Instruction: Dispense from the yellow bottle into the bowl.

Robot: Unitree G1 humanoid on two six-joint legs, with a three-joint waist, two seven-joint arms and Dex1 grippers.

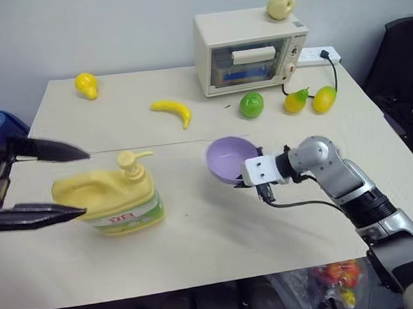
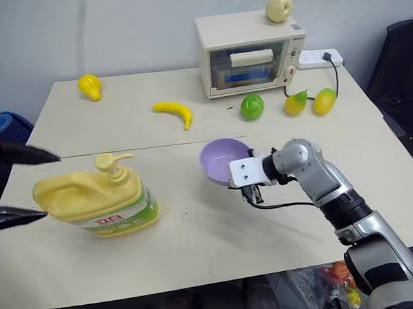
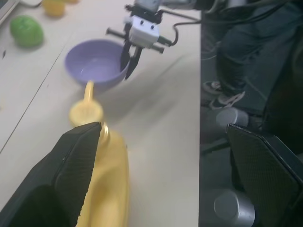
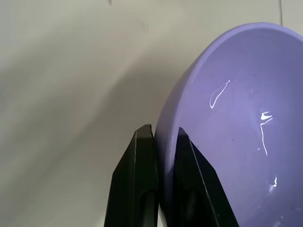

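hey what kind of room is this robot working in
Probably an office or lab staged as a mock kitchen: a plain table against a bare wall, a small toaster oven plugged into a power strip, and toy fruit like the banana.

Left gripper (image 1: 76, 183) jaws spread wide; right gripper (image 4: 161, 156) jaws pinched.

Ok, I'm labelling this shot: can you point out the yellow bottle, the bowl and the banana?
yellow bottle (image 1: 108, 194): left eye view, on its yellow body.
bowl (image 1: 227, 160): left eye view, on its inner wall.
banana (image 2: 174, 112): right eye view, on its middle.
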